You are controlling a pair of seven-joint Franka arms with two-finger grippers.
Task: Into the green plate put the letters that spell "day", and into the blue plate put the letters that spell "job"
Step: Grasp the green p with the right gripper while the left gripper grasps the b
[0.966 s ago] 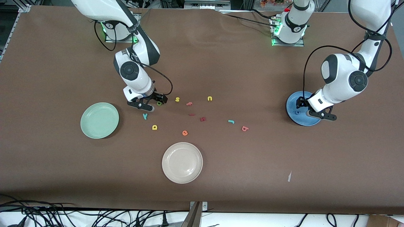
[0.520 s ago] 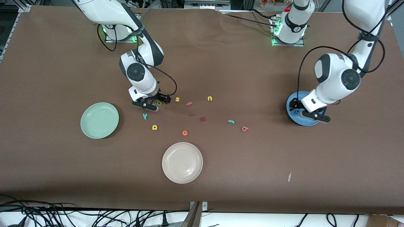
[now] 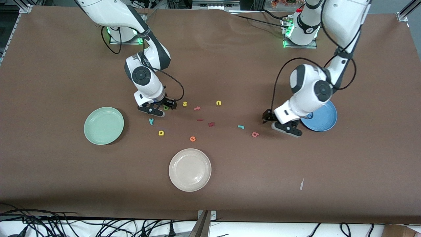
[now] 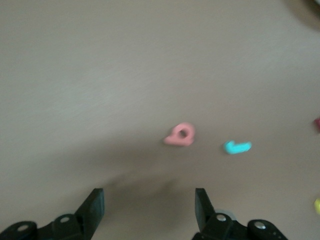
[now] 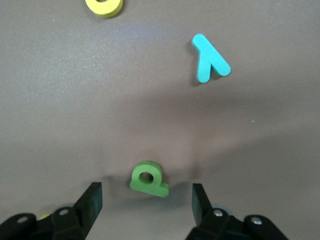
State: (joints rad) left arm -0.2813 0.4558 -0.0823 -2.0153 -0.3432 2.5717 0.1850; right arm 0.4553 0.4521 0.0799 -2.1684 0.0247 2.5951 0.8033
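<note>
My right gripper [image 3: 163,108] is low on the table, open, with the dark green "a" [image 5: 148,179] lying between its fingers and touching neither. The teal "y" [image 3: 151,121] and yellow "d" [image 3: 161,133] lie a little nearer the camera, beside the pale green plate [image 3: 104,125]. My left gripper [image 3: 278,124] hangs open over bare table next to the blue plate [image 3: 324,118], with nothing between its fingers [image 4: 97,205]. The salmon "b" [image 4: 180,135] and teal "j" [image 4: 237,147] lie just ahead of it, also seen in the front view as "b" [image 3: 255,134] and "j" [image 3: 241,126].
A cream plate [image 3: 189,169] sits nearer the camera at the middle. Loose letters lie between the arms: yellow "s" [image 3: 185,104], yellow "u" [image 3: 218,103], orange "e" [image 3: 192,139], and dark red pieces [image 3: 211,124].
The left arm swung off the blue plate toward the middle and now hangs by the "b". The right gripper shifted slightly onto the green "a" and its fingers narrowed.
</note>
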